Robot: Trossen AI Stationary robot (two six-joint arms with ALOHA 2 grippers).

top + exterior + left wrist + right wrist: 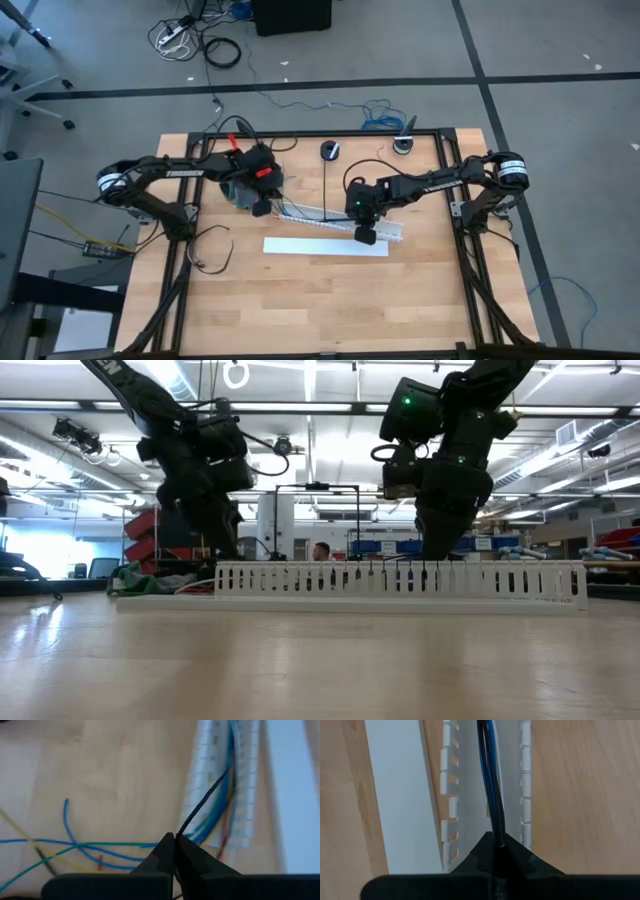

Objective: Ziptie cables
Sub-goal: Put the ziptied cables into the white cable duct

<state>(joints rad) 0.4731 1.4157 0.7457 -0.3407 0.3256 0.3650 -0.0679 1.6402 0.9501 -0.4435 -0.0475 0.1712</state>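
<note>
The cables (492,780), a bundle of dark and blue wires, lie along the inside of the white slotted duct (340,220), which rests on the table. At the duct's left end the bundle fans into loose blue, green and yellow wires (75,845) that lie on the wood. My right gripper (496,840) is shut on the bundle inside the duct, a little right of its middle. My left gripper (175,837) is at the duct's left end (260,208), shut on a thin black strand (200,805). My left gripper pinches the thin black strand's near end (178,833) between its two fingertips, slanting down. The strand runs almost straight from the fingertips into the duct (220,780), clear of the table. My right gripper pinches the cable bundle (495,832) between its two fingers, coming steeply from above, inside the duct's channel. The fingers lie across the bundle, which stays in the channel between the slotted walls (449,800).
A flat white lid strip (325,246) lies on the table just in front of the duct. A green-and-dark object (238,190) sits under my left arm. Two round black fittings (330,150) stand at the far edge. Bare wood stretches toward the near edge.
</note>
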